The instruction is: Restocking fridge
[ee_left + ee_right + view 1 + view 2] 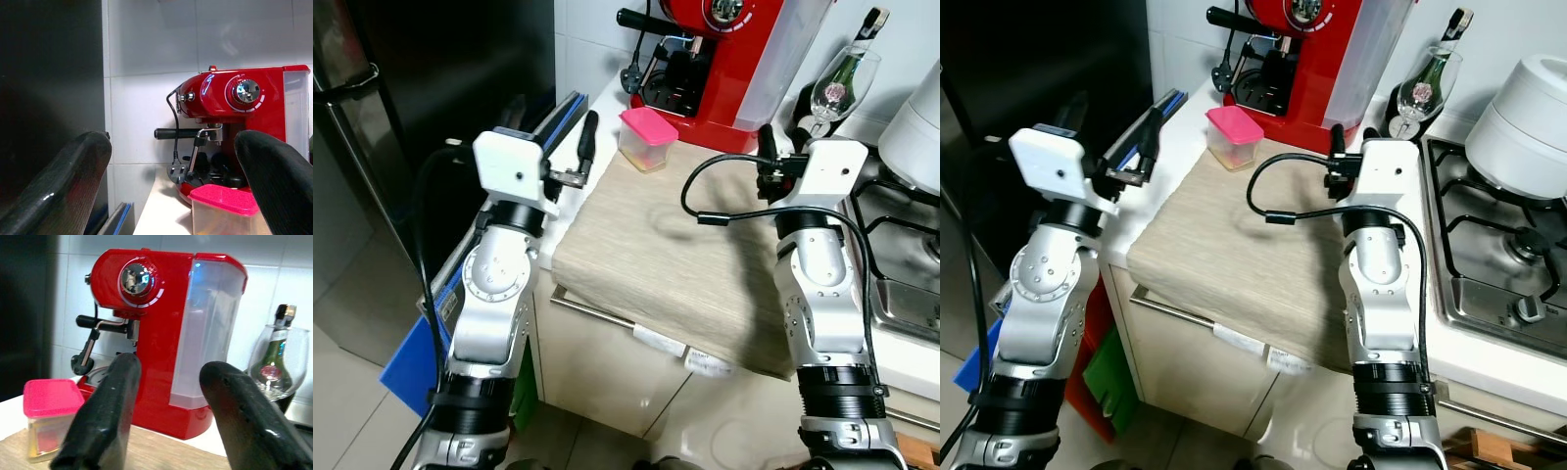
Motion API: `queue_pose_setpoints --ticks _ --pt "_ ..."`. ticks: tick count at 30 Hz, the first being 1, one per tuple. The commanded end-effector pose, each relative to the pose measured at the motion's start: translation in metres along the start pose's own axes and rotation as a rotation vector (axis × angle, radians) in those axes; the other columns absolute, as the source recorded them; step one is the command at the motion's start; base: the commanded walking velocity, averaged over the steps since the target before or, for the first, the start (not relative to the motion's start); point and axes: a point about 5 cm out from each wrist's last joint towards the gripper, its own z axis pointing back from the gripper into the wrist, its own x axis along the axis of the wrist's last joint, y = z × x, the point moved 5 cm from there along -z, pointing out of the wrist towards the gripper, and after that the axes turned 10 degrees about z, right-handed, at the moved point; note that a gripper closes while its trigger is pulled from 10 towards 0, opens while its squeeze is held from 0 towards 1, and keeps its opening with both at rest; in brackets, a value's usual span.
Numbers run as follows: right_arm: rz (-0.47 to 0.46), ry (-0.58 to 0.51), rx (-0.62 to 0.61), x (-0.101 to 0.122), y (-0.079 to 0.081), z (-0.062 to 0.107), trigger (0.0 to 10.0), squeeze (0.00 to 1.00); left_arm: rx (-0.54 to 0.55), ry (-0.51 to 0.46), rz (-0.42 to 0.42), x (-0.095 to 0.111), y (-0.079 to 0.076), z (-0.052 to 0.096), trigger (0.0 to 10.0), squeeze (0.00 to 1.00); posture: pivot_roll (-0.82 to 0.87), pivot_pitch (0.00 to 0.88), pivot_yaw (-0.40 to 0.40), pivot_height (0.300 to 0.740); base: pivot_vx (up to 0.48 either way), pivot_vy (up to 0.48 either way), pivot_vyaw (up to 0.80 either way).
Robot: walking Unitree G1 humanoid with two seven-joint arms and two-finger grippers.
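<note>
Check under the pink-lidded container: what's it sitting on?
The pink-lidded container sits at the back edge of a beige cloth spread over the white counter. The cloth hides the counter surface beneath it.

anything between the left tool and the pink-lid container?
Nothing: bare cloth and counter edge separate the open left tool from the pink-lidded container. Head views show it; left wrist view sees the container past its fingers.
</note>
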Motion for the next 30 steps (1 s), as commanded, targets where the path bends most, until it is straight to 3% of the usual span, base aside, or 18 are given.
queue_pose_setpoints --ticks 1,11,14,20,21,25,30 --pt "0.008 -0.001 0.004 -0.001 0.0 -0.002 10.0 1.0 -0.012 0.031 0.022 -0.006 -0.004 -0.002 10.0 0.0 0.0 0.0 -0.064 0.74 0.0 0.0 0.0" --pt "-0.004 -0.004 0.02 -0.002 0.007 -0.003 10.0 1.0 -0.061 0.048 0.045 -0.01 -0.011 -0.005 10.0 0.0 0.0 0.0 -0.047 0.74 0.0 0.096 0.0" --pt "-0.006 0.0 0.025 -0.003 0.009 -0.004 10.0 1.0 -0.072 0.051 0.018 -0.01 -0.012 -0.006 10.0 0.0 0.01 0.0 -0.05 0.74 0.0 0.48 0.0" --pt "0.006 0.014 0.069 -0.007 0.019 -0.007 10.0 1.0 -0.043 0.065 0.004 -0.012 -0.008 -0.007 10.0 0.0 0.02 0.0 -0.06 0.74 0.0 0.0 0.0" --pt "0.012 0.012 0.081 -0.006 0.022 -0.007 10.0 0.0 -0.039 0.068 0.004 -0.013 -0.007 -0.006 10.0 0.0 0.02 0.0 -0.06 0.74 0.0 0.0 0.0" --pt "0.013 0.006 0.102 -0.005 0.026 -0.007 10.0 0.0 -0.036 0.083 0.029 -0.016 -0.008 -0.005 10.0 0.0 0.01 0.0 -0.059 0.74 0.0 0.0 0.0" --pt "0.011 0.013 0.093 -0.006 0.025 -0.007 10.0 0.0 -0.043 0.096 0.032 -0.02 -0.01 -0.004 10.0 0.0 0.0 0.0 -0.055 0.74 0.0 0.0 -0.75"
